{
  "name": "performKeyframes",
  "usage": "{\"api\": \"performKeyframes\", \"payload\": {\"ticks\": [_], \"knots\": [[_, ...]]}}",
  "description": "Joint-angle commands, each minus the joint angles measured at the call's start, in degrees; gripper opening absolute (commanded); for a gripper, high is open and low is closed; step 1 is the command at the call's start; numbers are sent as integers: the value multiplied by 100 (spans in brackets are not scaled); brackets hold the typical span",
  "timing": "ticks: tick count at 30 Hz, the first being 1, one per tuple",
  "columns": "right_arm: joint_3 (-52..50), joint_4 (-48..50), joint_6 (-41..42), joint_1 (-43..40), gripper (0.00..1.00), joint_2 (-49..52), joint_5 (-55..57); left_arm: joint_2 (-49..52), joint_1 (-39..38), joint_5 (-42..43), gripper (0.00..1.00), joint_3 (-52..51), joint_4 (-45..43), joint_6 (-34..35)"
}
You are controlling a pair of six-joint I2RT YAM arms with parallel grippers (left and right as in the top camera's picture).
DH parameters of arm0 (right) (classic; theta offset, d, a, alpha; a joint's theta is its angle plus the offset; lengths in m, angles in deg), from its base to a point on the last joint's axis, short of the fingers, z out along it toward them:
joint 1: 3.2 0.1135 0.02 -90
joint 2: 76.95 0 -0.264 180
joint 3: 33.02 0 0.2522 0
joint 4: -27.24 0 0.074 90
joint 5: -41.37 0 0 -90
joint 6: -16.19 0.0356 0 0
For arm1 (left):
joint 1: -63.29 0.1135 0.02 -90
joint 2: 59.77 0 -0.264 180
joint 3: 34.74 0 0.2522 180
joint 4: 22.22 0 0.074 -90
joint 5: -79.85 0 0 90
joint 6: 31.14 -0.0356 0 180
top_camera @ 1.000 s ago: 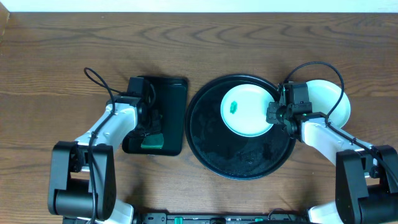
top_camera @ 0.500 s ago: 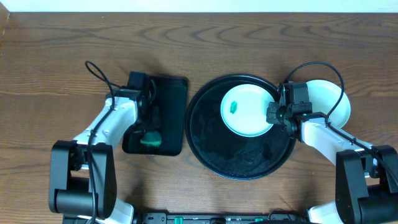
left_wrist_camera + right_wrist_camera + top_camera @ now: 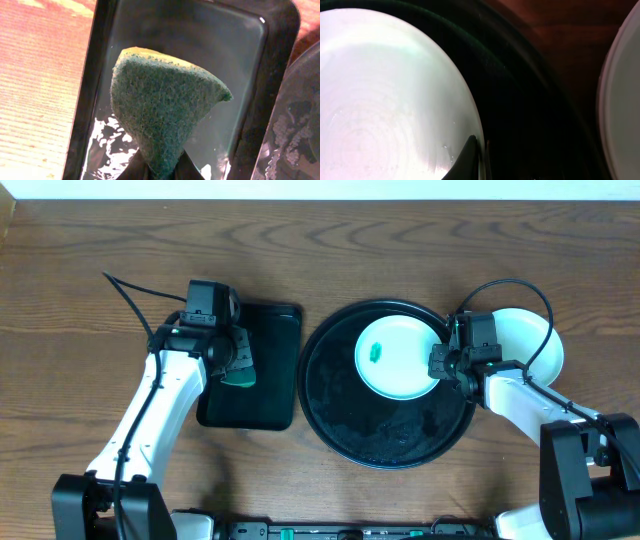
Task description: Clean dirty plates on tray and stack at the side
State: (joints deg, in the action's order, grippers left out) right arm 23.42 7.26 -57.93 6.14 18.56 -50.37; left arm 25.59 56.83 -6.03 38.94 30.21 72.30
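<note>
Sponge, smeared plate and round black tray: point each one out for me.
sponge point(image 3: 160, 100), left wrist view, middle of its green scouring face.
smeared plate point(image 3: 400, 365), overhead view, bare centre right of the smear.
round black tray point(image 3: 385, 435), overhead view, bare floor below the plate.

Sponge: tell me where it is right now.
In the overhead view, the sponge is on the left side, pinched in the left tool over the small rectangular tray, left of the round tray.
</note>
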Motion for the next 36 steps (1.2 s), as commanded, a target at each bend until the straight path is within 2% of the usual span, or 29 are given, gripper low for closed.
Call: {"api": "performKeyframes", "payload": {"ticks": [1,6,17,26,28,29,31,36], "knots": [[-37,-74,-31,-35,2,22,-68,-70,28,-66,8,186,-42,-76],[-37,-74,-31,-35,2,22,-68,9,26,-59,7,136,-61,-72],[-37,-79,-28,-35,2,22,-68,365,26,264,8,-378,-787,-74],[-37,-79,-31,-35,2,22,-68,1121,26,319,8,-459,-990,-74],[-37,-79,-31,-35,2,22,-68,1191,26,319,14,-457,-1005,-74],[-37,-76,-31,-35,2,22,-68,1196,26,319,27,-457,-1008,-74],[-37,-76,-31,-35,2,22,-68,1193,26,319,35,-455,-1010,-74],[-37,-70,-31,-35,2,22,-70,1193,26,319,37,-450,-1008,-74]]}}
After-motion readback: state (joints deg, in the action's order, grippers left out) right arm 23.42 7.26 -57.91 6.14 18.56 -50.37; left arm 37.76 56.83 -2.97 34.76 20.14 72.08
